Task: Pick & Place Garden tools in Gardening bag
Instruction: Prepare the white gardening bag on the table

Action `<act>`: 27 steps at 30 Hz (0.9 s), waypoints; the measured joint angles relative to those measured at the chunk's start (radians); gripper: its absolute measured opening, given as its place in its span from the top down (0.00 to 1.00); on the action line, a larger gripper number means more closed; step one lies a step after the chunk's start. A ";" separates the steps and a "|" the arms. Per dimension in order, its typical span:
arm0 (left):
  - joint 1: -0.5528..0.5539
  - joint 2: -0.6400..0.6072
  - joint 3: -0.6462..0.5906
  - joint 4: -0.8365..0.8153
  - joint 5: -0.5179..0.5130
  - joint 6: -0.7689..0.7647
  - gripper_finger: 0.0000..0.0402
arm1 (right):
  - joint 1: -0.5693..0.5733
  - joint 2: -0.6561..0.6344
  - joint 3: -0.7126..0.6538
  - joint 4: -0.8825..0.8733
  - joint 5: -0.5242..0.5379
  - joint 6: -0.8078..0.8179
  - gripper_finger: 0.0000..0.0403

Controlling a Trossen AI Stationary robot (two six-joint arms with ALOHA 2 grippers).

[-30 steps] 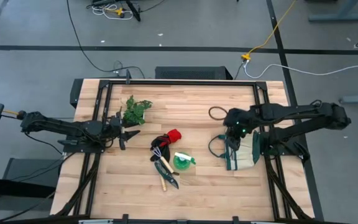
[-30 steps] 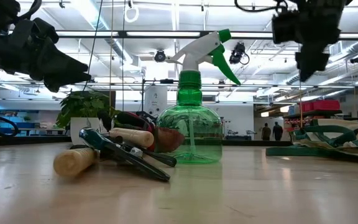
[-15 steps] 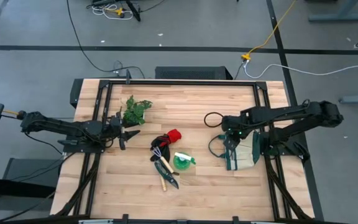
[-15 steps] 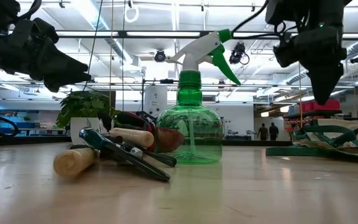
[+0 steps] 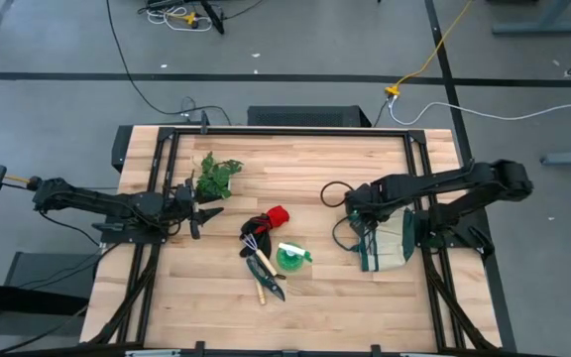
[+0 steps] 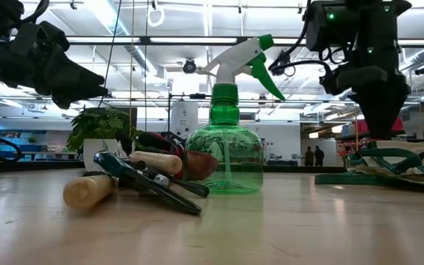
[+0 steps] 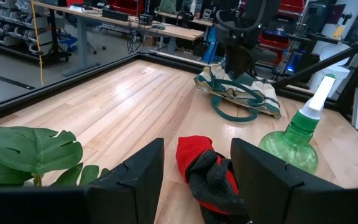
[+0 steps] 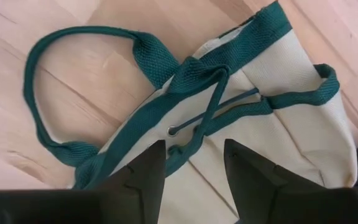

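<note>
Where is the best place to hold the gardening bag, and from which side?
Probably the green loop handle of the gardening bag. It lies flat and open on the wood, clear of the cloth, so the right hand, open just above, could come straight down over the strap.

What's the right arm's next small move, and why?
Probably lower the right gripper onto the bag rim and close. Its jaws stand open just above the green trim, the bag lies flat and empty, and the tools are still on the table.

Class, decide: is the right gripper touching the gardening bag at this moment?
Apart. In the right wrist view the right gripper hangs open above the gardening bag, its fingers holding nothing; the low view shows it raised above the bag lying on the table.
</note>
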 joint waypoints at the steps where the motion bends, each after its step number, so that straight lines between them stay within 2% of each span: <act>1: 0.000 0.000 0.000 0.000 0.000 0.000 0.52 | 0.000 0.008 0.000 0.000 0.000 0.002 0.59; 5: 0.000 0.000 0.000 0.000 0.000 0.000 0.52 | 0.000 0.040 -0.003 0.003 0.005 0.014 0.59; 10: 0.000 0.000 0.000 0.000 0.000 0.000 0.52 | 0.000 0.066 -0.028 0.017 0.060 0.043 0.59; 20: 0.000 0.000 0.000 0.000 0.000 0.007 0.52 | 0.000 0.068 -0.135 0.188 0.016 0.047 0.59; 27: 0.000 0.000 0.000 0.000 0.000 0.007 0.52 | 0.000 0.068 -0.144 0.199 0.017 0.047 0.59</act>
